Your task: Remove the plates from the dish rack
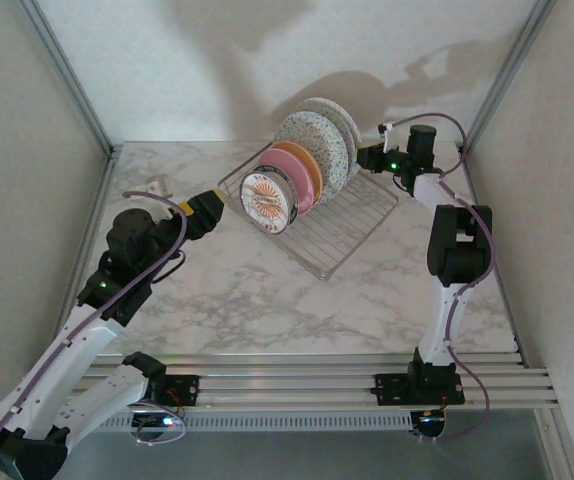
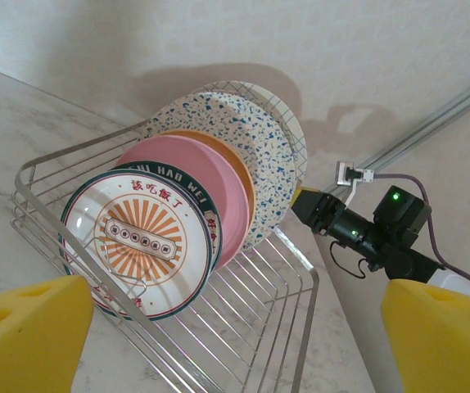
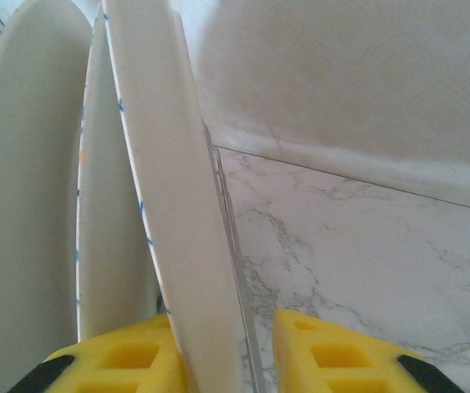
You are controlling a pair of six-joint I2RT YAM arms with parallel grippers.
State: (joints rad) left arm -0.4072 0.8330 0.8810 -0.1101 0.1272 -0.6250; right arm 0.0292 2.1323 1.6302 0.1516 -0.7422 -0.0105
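Plates (image 1: 302, 170) stand on edge in the wire dish rack (image 1: 352, 235) at the far middle of the marble table (image 1: 267, 310) — the right gripper (image 3: 219, 332) set narrow astride the rearmost speckled plate (image 3: 178, 205), a sliver of gap at one pad, the left gripper (image 1: 215, 200) spread wide just before the sunburst plate (image 2: 137, 241).

Small white camera mount on left gripper (image 1: 267, 300)

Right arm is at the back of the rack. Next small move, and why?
Probably close the right tool on the rearmost plate. Its rim sits between the fingers, and a gap shows on one side, so nothing is gripped yet. The left tool is open near the front plate.
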